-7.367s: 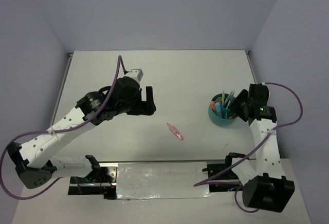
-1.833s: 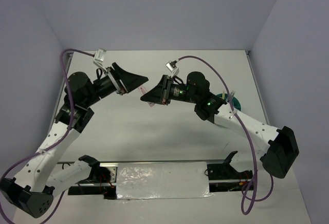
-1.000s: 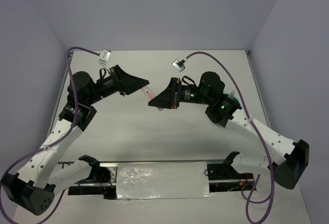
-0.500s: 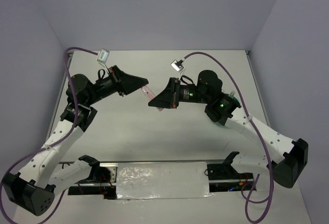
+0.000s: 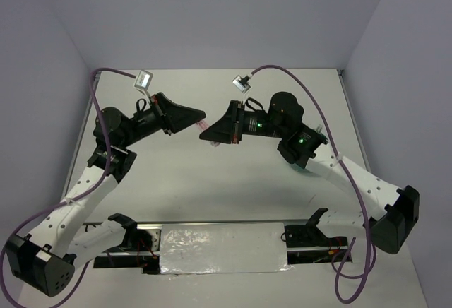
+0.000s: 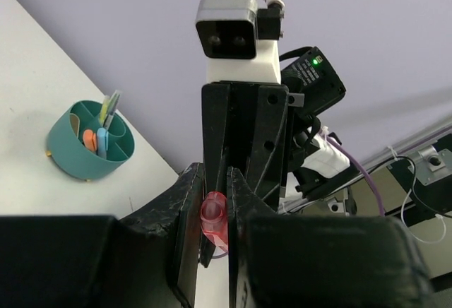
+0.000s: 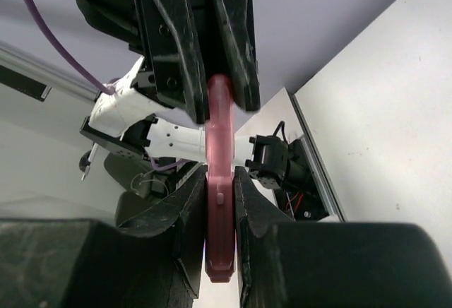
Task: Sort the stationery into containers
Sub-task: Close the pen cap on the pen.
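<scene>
A pink plastic stationery piece hangs in the air over the middle of the table, held at both ends. My right gripper is shut on its near end. My left gripper is shut on the other end of the pink piece. In the top view the left gripper and right gripper meet tip to tip. The teal cup stands on the table to the right of them, with pens, an orange item and a light blue one in its compartments.
In the top view my right arm covers most of the teal cup. Purple cables loop above both wrists. A metal rail runs along the near table edge between the arm bases.
My left gripper has closed on the free end of the pink piece. Both grippers have risen, and the right one has moved far to the left to meet the other tip to tip.
</scene>
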`<state>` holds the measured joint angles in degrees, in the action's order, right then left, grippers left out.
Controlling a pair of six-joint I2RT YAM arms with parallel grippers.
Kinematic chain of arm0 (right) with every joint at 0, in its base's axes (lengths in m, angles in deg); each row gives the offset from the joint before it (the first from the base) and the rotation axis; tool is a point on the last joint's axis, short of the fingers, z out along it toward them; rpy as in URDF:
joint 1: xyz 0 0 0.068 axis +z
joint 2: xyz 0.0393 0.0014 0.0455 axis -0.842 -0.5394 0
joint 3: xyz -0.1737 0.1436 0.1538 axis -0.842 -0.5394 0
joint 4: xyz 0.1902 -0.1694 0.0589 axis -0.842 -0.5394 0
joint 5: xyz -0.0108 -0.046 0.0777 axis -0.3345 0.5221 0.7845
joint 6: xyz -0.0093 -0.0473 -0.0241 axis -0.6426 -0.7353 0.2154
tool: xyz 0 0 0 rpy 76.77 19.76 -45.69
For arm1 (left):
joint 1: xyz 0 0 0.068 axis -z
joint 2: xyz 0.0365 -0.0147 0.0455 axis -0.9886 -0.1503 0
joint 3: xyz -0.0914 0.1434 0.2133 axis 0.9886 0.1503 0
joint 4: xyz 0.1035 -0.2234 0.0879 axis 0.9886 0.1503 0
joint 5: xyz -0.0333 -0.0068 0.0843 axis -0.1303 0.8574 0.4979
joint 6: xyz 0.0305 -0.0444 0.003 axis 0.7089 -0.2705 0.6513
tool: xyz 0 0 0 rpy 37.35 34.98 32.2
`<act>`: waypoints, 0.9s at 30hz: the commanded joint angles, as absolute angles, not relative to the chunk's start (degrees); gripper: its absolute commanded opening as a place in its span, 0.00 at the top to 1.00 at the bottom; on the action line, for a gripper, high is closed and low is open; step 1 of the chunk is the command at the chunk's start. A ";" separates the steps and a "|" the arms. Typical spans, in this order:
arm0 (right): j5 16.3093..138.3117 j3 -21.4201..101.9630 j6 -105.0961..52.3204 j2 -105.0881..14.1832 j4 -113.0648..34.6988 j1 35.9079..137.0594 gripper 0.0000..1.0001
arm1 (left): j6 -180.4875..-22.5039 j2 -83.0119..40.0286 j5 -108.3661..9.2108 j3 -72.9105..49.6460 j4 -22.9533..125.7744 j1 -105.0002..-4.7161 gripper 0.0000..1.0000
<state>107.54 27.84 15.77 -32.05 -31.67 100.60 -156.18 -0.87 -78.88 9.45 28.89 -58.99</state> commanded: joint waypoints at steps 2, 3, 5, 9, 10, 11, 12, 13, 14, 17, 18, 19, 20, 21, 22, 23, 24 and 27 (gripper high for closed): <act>107.02 34.50 15.93 -33.89 -21.90 100.60 1.00 | -156.45 -1.19 -81.04 11.14 25.04 -58.68 1.00; 106.94 35.21 15.75 -34.50 -21.71 100.51 1.00 | -156.54 -1.11 -80.96 11.23 24.86 -58.51 1.00; 107.02 38.63 15.40 -36.87 -21.45 100.34 1.00 | -156.45 -1.19 -80.87 11.84 25.21 -57.54 1.00; 109.74 51.70 14.26 -44.69 -24.86 98.84 1.00 | -152.94 -1.28 -80.17 12.98 28.80 -52.11 1.00; 110.97 58.09 13.91 -48.27 -25.92 98.58 1.00 | -151.89 -1.11 -78.60 13.25 30.04 -49.13 1.00; 111.33 60.94 13.73 -50.05 -28.28 98.40 1.00 | -150.57 -0.41 -77.71 14.38 31.44 -47.71 1.00; 111.68 63.75 13.21 -51.46 -29.17 98.31 1.00 | -150.39 -0.14 -76.92 15.09 31.71 -46.30 1.00; 112.03 68.13 13.20 -53.82 -29.79 98.23 1.00 | -150.21 0.12 -76.30 15.79 31.80 -44.20 1.00; 112.21 69.65 13.20 -54.89 -30.67 98.14 1.00 | -150.56 0.65 -75.51 17.37 31.46 -43.66 1.00; 112.74 72.30 13.90 -57.09 -31.20 98.14 1.00 | -150.83 1.70 -74.54 19.05 30.66 -42.77 1.00; 112.74 71.69 13.91 -56.66 -30.94 98.31 1.00 | -150.39 1.88 -74.19 18.70 32.40 -42.77 1.00; 112.91 68.56 14.17 -56.13 -30.51 98.14 1.00 | -148.04 1.88 -73.67 16.61 34.33 -42.86 1.00; 112.48 66.26 14.52 -55.09 -29.54 98.23 1.00 | -145.92 1.71 -72.79 14.76 37.23 -42.86 1.00; 112.04 63.37 14.52 -52.46 -29.27 98.14 1.00 | -143.81 1.27 -69.91 12.22 44.82 -42.95 1.00; 111.42 57.51 14.61 -50.87 -29.27 98.14 1.00 | -139.27 -0.04 -68.05 6.63 48.99 -42.95 1.00; 109.42 54.41 14.61 -49.12 -29.71 98.31 1.00 | -136.87 -0.92 -65.69 3.70 53.12 -42.95 0.88; 108.27 48.37 14.70 -45.18 -30.49 98.14 1.00 | -135.02 -1.71 -59.22 0.54 61.86 -42.86 0.72; 97.83 38.07 14.43 -35.70 -39.09 97.70 1.00 | -130.96 -5.23 -42.20 -10.98 72.90 -43.12 0.01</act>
<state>115.32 45.41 13.91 -43.09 -39.15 97.48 -138.91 -1.33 -47.84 -4.26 48.59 -45.41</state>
